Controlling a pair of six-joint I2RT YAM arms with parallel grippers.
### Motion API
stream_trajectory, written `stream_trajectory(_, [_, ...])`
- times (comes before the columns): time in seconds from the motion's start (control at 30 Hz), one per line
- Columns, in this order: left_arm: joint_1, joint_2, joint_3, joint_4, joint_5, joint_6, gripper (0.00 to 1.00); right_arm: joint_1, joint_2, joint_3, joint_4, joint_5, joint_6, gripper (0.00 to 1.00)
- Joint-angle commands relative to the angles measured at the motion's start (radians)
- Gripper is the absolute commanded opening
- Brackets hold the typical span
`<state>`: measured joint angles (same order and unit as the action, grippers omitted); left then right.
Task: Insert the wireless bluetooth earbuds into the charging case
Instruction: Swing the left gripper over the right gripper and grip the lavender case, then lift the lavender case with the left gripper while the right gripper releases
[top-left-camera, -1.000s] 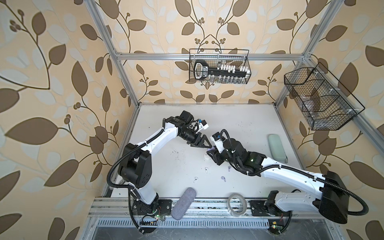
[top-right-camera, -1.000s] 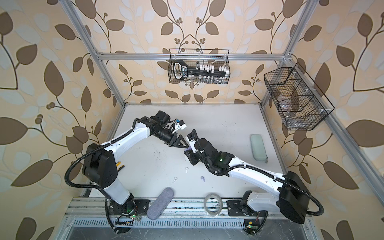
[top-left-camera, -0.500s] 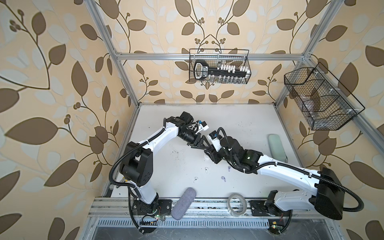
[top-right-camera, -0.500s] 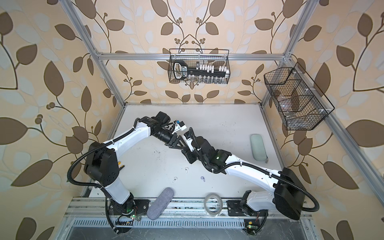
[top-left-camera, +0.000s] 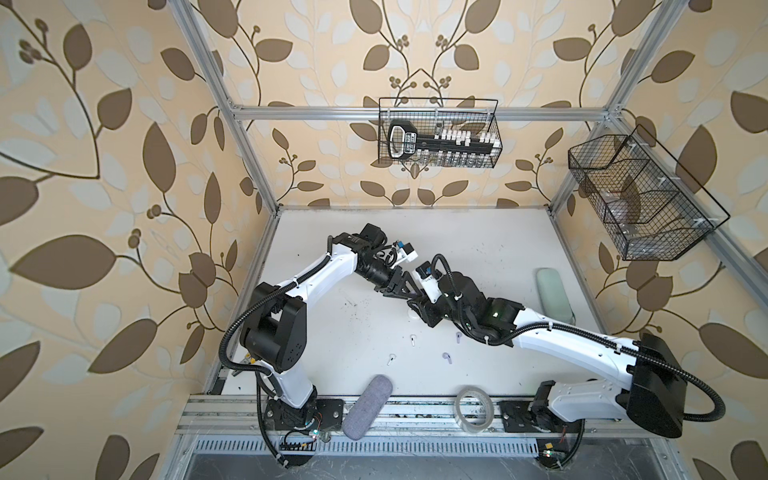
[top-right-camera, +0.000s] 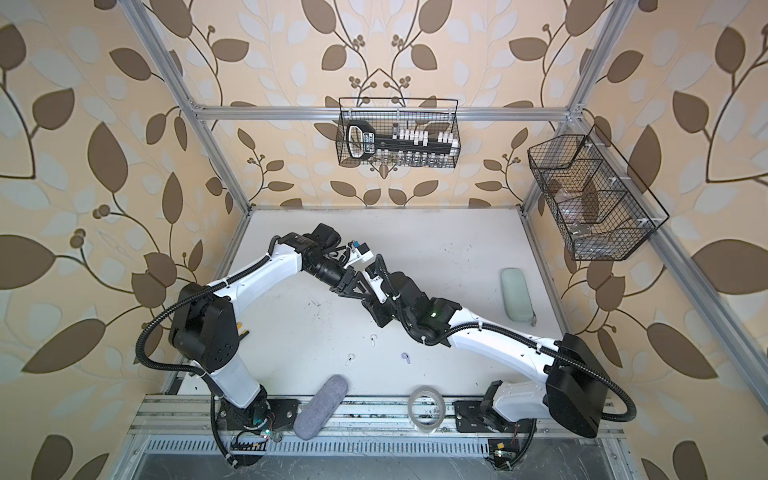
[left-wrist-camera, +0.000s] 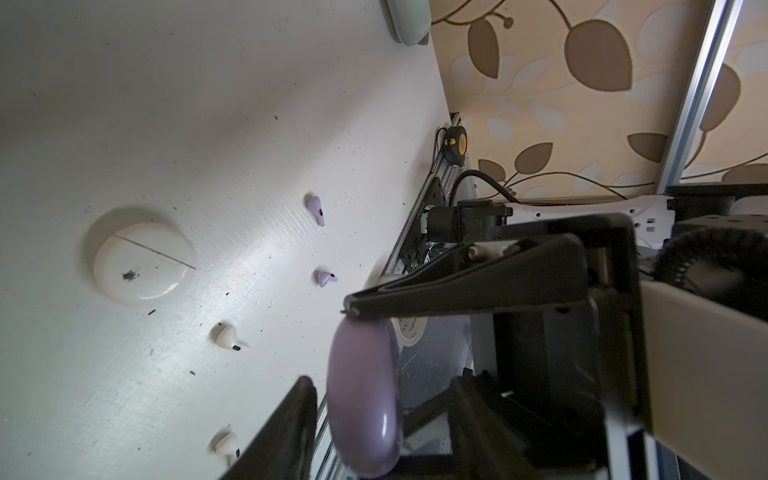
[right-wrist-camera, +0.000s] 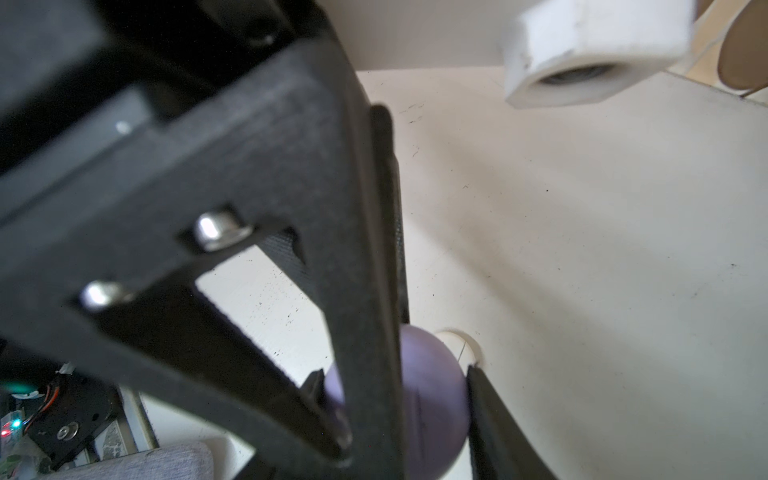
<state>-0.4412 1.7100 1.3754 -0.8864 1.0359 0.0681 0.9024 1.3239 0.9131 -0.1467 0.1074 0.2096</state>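
My right gripper (right-wrist-camera: 395, 374) is shut on a round lilac charging case (right-wrist-camera: 436, 399) and holds it above the table. My left gripper (left-wrist-camera: 380, 386) meets it at mid table. Its jaws stand open on either side of the lilac case (left-wrist-camera: 365, 399), with a gap showing beside each finger. A white round case (left-wrist-camera: 143, 264) lies shut on the table just below. Two lilac earbuds (left-wrist-camera: 316, 205) (left-wrist-camera: 326, 277) and two white earbuds (left-wrist-camera: 226, 336) (left-wrist-camera: 226, 444) lie loose nearer the front. Both top views show the left gripper (top-left-camera: 409, 293) and the right gripper (top-left-camera: 417, 305) tip to tip, hiding the lilac case.
A pale green case (top-left-camera: 552, 293) lies at the table's right side. A grey fabric case (top-left-camera: 368, 405) and a tape roll (top-left-camera: 473, 409) rest on the front rail. Wire baskets hang on the back wall (top-left-camera: 438, 133) and the right wall (top-left-camera: 640, 199).
My right arm has moved the lilac case only slightly to the left, beside the left gripper. The left jaws have narrowed around it.
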Motion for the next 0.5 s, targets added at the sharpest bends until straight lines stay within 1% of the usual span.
stream_trajectory(0.0, [-0.021,0.0,0.03,-0.049,0.029,0.036,0.48,0.003,0.014,0.053,-0.003,0.029,-0.03,0.17])
stream_trajectory(0.3, [-0.026,0.004,0.032,-0.058,0.027,0.047,0.34,0.013,0.014,0.064,-0.019,0.051,-0.049,0.16])
stream_trajectory(0.47, [-0.027,0.006,0.033,-0.06,0.027,0.051,0.31,0.014,0.012,0.06,-0.024,0.062,-0.055,0.16])
